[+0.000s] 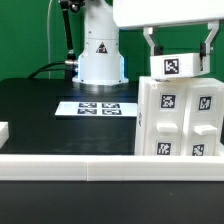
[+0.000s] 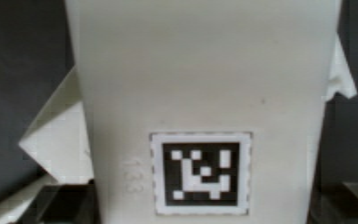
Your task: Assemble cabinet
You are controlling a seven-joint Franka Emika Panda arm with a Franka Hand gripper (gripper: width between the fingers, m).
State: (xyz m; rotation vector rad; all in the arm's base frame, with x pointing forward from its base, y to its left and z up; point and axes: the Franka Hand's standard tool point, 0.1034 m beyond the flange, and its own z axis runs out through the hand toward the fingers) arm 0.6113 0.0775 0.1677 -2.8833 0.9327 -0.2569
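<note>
The cabinet (image 1: pixel 180 118) is a big white box standing upright at the exterior view's right, with several black-and-white tags on its front panels. My gripper (image 1: pixel 180 68) hangs over its top. The fingers (image 1: pixel 152 48) straddle a long white tagged block (image 1: pixel 178 64) that sits on top of the cabinet, and they look closed on its sides. In the wrist view that white block (image 2: pixel 194 80) fills the frame, its tag (image 2: pixel 202 170) lies near my gripper (image 2: pixel 194 215), and the dark fingers (image 2: pixel 43 205) sit tight against its edges.
The marker board (image 1: pixel 98 107) lies flat on the black table in front of the robot base (image 1: pixel 100 55). A long white rail (image 1: pixel 80 165) edges the near side. A small white piece (image 1: pixel 3 130) shows at the exterior view's left edge.
</note>
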